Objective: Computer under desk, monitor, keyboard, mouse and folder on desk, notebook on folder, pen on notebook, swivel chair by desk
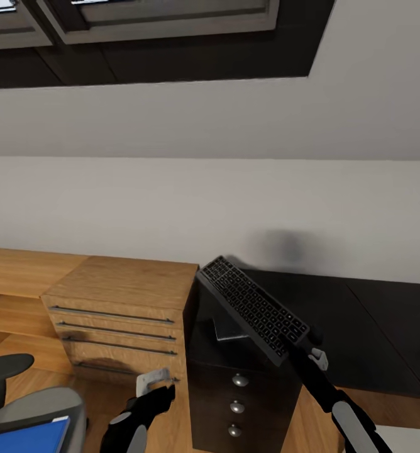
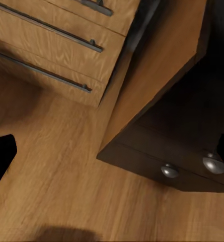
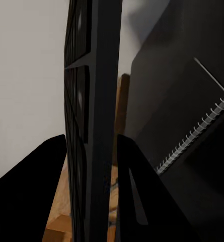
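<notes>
Above the black cabinet table (image 1: pixel 336 314), the right hand (image 1: pixel 305 347) grips the keyboard (image 1: pixel 254 306), tilted and not yet placed; the folder (image 1: pixel 27 435) remains on the swivel chair (image 1: pixel 46 406) at near left; left hand (image 1: pixel 154 387) state unclear.

Soft even light, blurred wall shadow

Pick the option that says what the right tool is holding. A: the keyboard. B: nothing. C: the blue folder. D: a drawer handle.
A: the right tool grips one end of the keyboard, held tilted in the air above the black cabinet desk; in the right wrist view the fingers flank the keyboard's thin edge.
</notes>
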